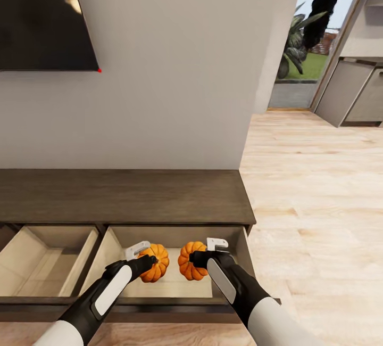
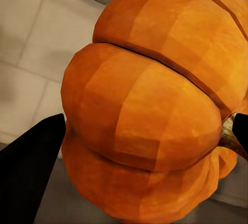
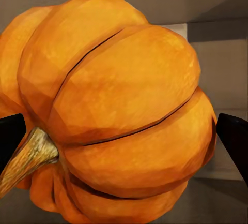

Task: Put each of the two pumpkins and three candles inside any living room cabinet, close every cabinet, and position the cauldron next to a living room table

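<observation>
The dark-brown cabinet point(image 1: 122, 197) has two pale drawers point(image 1: 170, 282) open beneath the fingers point(image 1: 139, 249); its top is bare.

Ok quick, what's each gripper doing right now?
Left gripper: shut on the left pumpkin, over the open drawer.
Right gripper: shut on the right pumpkin.

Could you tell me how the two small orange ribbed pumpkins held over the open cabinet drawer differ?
The left pumpkin is held by the left gripper; the right pumpkin by the right gripper. In its wrist view the right pumpkin shows a tan stem clearly, while the left pumpkin's stem barely peeks out at the edge. Both are bright orange, similar in size, and sit side by side over the same pale-lined open drawer.
</observation>
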Controlling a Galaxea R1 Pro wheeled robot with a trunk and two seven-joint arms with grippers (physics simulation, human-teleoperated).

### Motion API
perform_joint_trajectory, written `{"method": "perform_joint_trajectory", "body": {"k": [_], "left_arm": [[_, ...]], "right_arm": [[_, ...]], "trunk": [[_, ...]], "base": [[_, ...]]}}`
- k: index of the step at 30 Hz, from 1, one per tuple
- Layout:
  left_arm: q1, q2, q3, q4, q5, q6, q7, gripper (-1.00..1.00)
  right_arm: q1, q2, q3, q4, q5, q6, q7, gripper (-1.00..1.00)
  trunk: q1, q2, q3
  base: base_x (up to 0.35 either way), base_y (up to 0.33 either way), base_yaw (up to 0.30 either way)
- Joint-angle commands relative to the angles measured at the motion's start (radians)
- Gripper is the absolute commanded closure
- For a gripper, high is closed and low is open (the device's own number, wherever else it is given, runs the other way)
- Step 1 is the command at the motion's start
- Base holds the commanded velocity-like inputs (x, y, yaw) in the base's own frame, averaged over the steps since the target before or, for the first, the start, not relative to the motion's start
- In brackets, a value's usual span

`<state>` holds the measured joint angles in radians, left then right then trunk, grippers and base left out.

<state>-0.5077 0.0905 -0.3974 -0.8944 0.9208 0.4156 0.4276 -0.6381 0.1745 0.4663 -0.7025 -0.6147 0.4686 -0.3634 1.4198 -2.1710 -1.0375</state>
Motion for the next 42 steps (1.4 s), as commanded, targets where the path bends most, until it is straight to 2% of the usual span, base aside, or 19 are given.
{"method": "perform_joint_trajectory", "body": {"k": [1,22,39,42], "left_arm": [[0.0,0.0,-0.001,0.0,0.0,0.0,0.001,1.0],[0.0,-0.001,-0.001,0.0,0.0,0.002,0.002,1.0],[0.0,-0.002,-0.001,-0.001,0.0,0.002,0.003,1.0],[0.0,-0.002,-0.001,-0.001,0.0,0.002,0.003,1.0]], "right_arm": [[0.0,0.0,0.0,0.0,0.0,0.0,0.0,1.0],[0.0,0.0,0.0,0.001,0.0,-0.002,0.0,1.0],[0.0,0.0,0.0,0.0,0.0,-0.007,0.0,1.0],[0.0,0.0,0.0,0.0,0.0,-0.007,0.0,1.0]], "trunk": [[0.0,0.0,0.0],[0.081,-0.147,-0.066],[0.081,-0.147,-0.066],[0.092,-0.168,-0.075]], "base": [[0.017,0.0,0.0],[0.001,0.0,0.0],[0.065,0.0,0.0],[0.004,0.0,0.0]]}}
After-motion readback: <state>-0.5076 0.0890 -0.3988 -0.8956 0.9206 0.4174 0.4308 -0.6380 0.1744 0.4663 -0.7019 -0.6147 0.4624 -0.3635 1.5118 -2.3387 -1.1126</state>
